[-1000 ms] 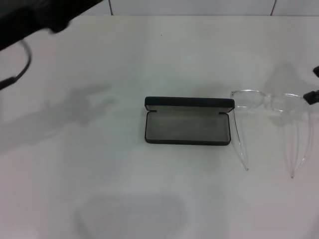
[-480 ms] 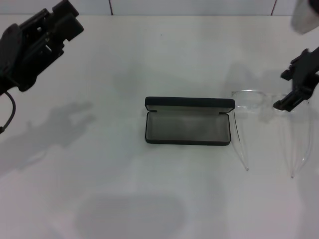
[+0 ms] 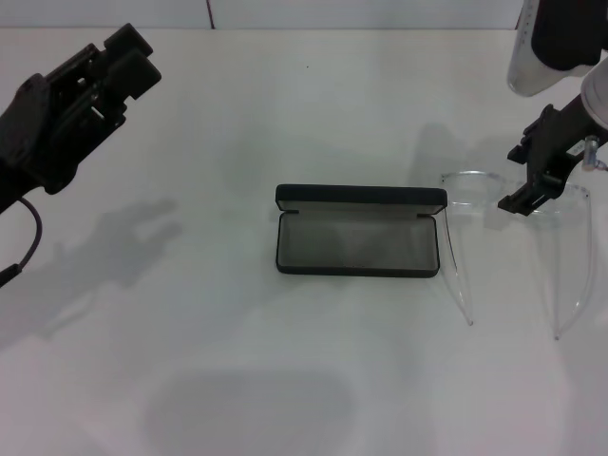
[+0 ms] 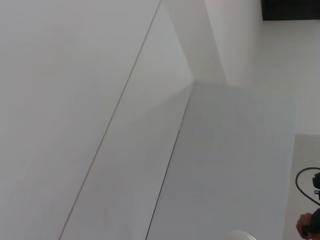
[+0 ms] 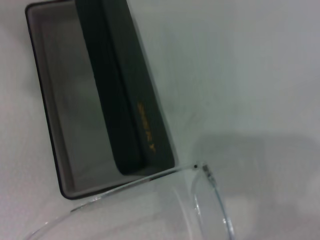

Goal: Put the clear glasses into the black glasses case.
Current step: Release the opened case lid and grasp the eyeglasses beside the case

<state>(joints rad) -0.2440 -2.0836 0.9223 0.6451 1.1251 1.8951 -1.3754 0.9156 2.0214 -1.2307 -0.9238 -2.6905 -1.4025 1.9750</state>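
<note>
Clear glasses (image 3: 513, 204) right of black glasses case (image 3: 359, 233), arms toward robot.

Bright, even overhead light, white counter (image 3: 285, 123) near washed out. Soft grey arm shadows on counter left and right, broad faint one near front edge. Right wrist view slightly soft, perhaps out of focus. No harsh glare.
</note>
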